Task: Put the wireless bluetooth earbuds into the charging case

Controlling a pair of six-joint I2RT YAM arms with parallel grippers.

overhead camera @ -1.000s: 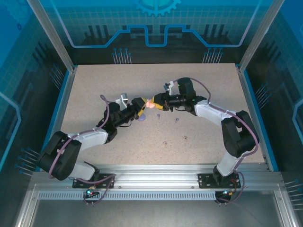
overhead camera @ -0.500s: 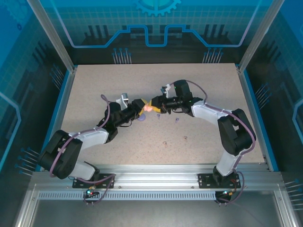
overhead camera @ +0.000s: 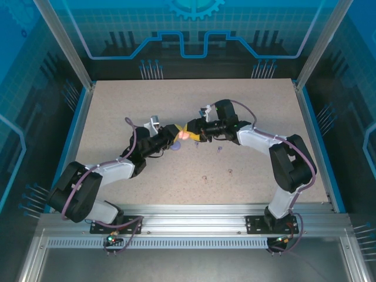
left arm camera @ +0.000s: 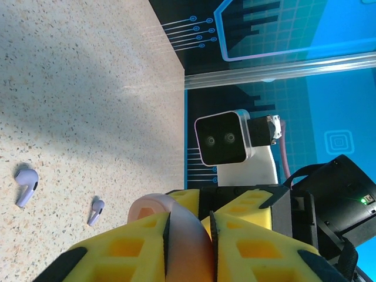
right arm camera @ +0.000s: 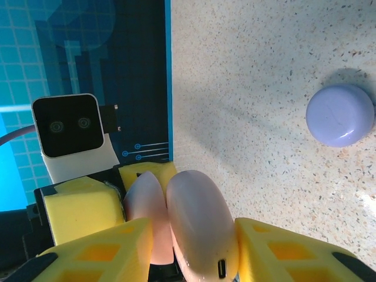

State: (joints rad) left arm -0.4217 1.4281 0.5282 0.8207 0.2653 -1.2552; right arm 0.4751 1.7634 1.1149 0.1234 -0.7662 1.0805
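Observation:
Above mid-table, a pink charging case (overhead camera: 184, 135) is held between both grippers. My left gripper (overhead camera: 177, 134) is shut on one pink half (left arm camera: 185, 235), which is clamped between its yellow pads. In the right wrist view the case (right arm camera: 202, 226) gapes a little, and my right gripper (right arm camera: 194, 226) has its fingers against the outside of both halves. Two lavender earbuds (left arm camera: 26, 185) (left arm camera: 96, 210) lie on the table under the grippers. Two pink earbuds (overhead camera: 204, 177) (overhead camera: 230, 172) lie nearer the front. My right gripper (overhead camera: 191, 131) faces the left one.
A closed lavender case (right arm camera: 339, 114) sits on the table just below the left gripper, also in the top view as the lavender case (overhead camera: 175, 147). The speckled tabletop (overhead camera: 117, 111) is bordered by blue walls.
My left jaws have closed onto the pink case. The right gripper shifted a little left toward it, and its jaws have widened somewhat.

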